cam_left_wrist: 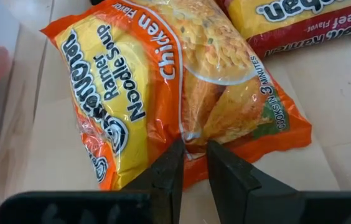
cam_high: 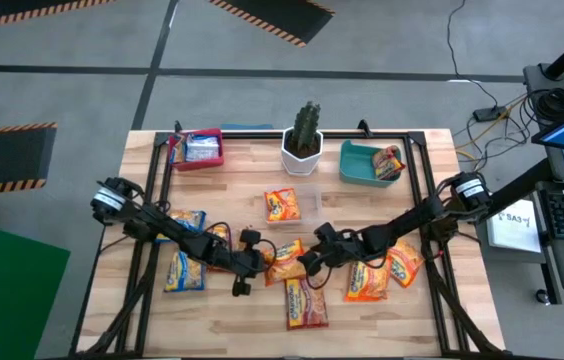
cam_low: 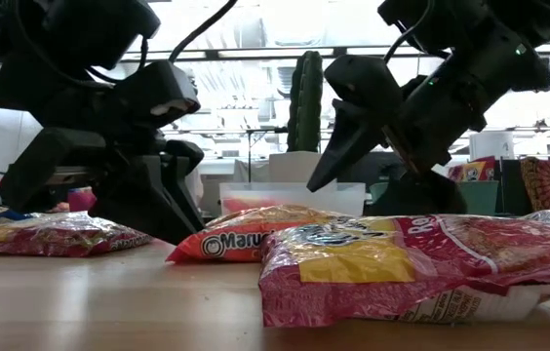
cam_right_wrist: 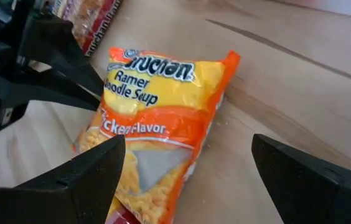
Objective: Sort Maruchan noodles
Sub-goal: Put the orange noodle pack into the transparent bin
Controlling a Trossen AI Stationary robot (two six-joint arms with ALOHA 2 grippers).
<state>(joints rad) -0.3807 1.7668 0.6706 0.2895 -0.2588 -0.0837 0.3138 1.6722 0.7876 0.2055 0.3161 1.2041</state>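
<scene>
An orange Maruchan chicken packet (cam_high: 284, 262) lies flat on the table's middle, between my two grippers. My left gripper (cam_left_wrist: 194, 152) comes from the table's left and is shut on this packet's near long edge. My right gripper (cam_right_wrist: 189, 143) hovers open above the same packet (cam_right_wrist: 157, 118), on its right side, with its fingers spread wide and touching nothing. A red packet (cam_high: 304, 303) lies just nearer the front edge. Other packets lie at left (cam_high: 184, 270) and right (cam_high: 367, 280). My left gripper pinches the orange packet's long edge (cam_left_wrist: 194, 138), about midway along it, between its two fingertips. The fingers slant down from the table's left and lie across that edge. The packet rests flat on the table, label up.
At the far edge stand a red bin (cam_high: 197, 150) with blue-and-yellow packets, a cactus in a white pot (cam_high: 302, 142) and a teal bin (cam_high: 370, 163) holding an orange packet. Another orange packet (cam_high: 282, 205) lies mid-table in a clear box. The red packet (cam_low: 421, 263) fills the low view's foreground.
</scene>
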